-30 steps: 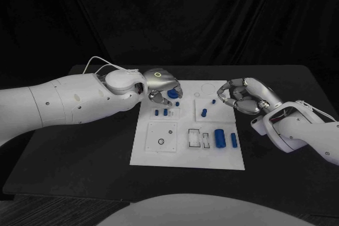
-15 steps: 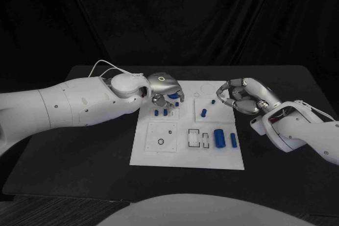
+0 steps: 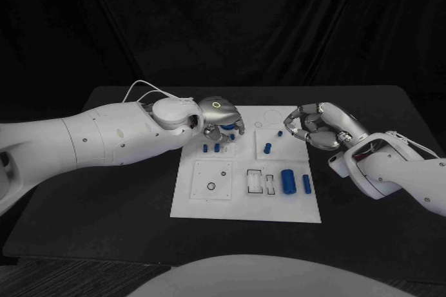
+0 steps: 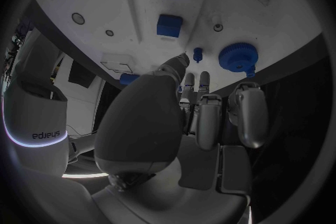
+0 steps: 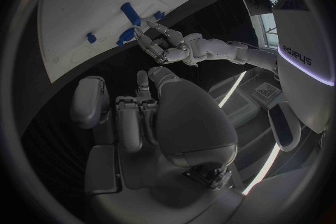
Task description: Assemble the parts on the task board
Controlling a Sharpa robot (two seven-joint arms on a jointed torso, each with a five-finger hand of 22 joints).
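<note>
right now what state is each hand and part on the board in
left hand: over the board's far left section, fingers pointing down, whether it holds anything cannot be told
right hand: fingers curled in, nothing in them, beside the board's far right corner
task board: flat on the table
blue gear: lying flat on the board
large blue cylinder: lying on its side

- One white task board [image 3: 243,207].
- Two silver hands: left hand [image 3: 221,120], right hand [image 3: 316,125].
- Two smaller blue cylinders [image 3: 289,180] stand nearest the right hand.
- One blue gear [image 4: 238,56] lies beyond the left hand's fingertips.
</note>
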